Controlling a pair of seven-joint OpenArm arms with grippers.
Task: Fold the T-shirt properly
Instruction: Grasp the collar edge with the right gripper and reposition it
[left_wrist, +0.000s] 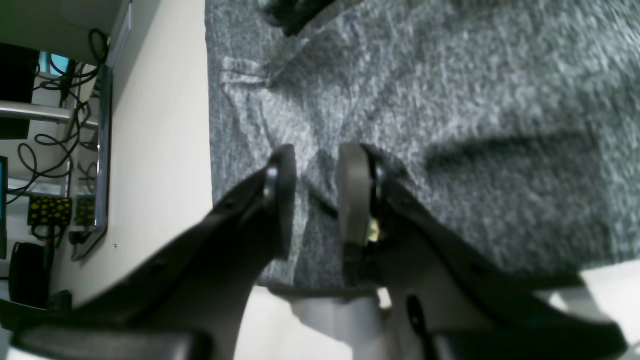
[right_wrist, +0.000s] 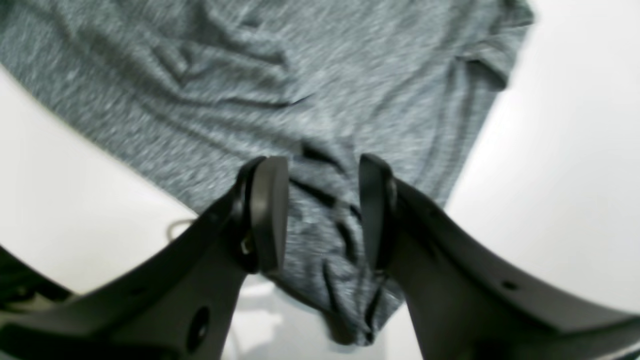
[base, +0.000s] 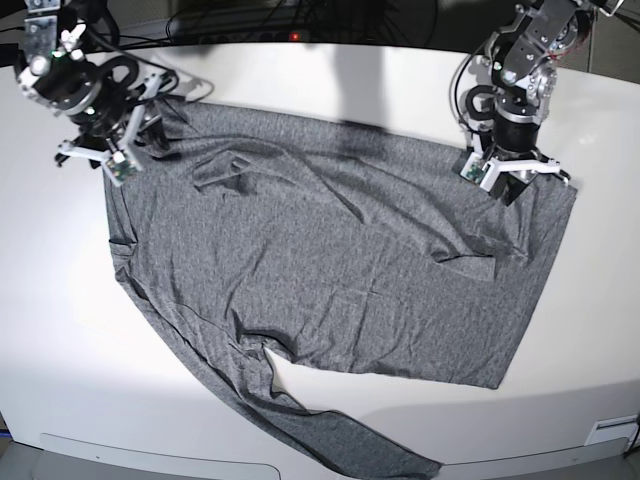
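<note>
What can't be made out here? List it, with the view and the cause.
- T-shirt neck and label: base view, bunched cloth under the right gripper hides them.
- Lower sleeve end: base view, cut off by the bottom edge.
- Left gripper grip: left wrist view, cloth lies between the fingers, but pinching is unclear.
- Cloth hem: right wrist view, blurred between the fingers.

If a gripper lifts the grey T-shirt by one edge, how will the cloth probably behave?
The T-shirt probably hangs limp: it already lies in soft wrinkles. It likely bunches between the fingers, as the creases there suggest. It seems light, and one sleeve may drag behind.
</note>
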